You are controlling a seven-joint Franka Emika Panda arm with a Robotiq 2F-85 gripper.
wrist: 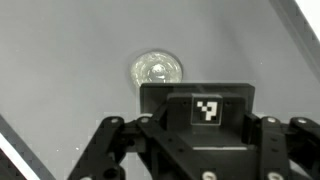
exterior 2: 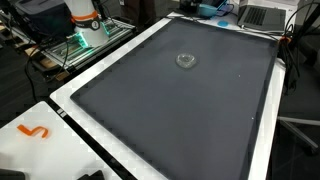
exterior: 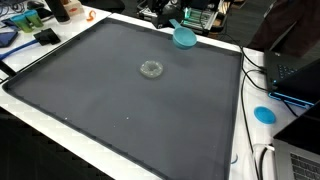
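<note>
Wrist view shows the glass dish [wrist: 157, 70] in the middle of the mat [wrist: 60, 70], just ahead of the hand [wrist: 195, 150], whose fingers are about half open; best to centre squarely over the rim before lowering slowly.

Finding: a robotics laboratory. Evidence, as seen from above: a tag-marked robot hand [wrist: 197, 150] over a large tabletop [exterior: 245, 130] under a dark mat [exterior: 120, 110], a laptop [exterior 2: 260, 15] at its edge, loose cables [exterior: 250, 60] alongside, and green-lit electronic equipment [exterior 2: 80, 45] close by.
</note>
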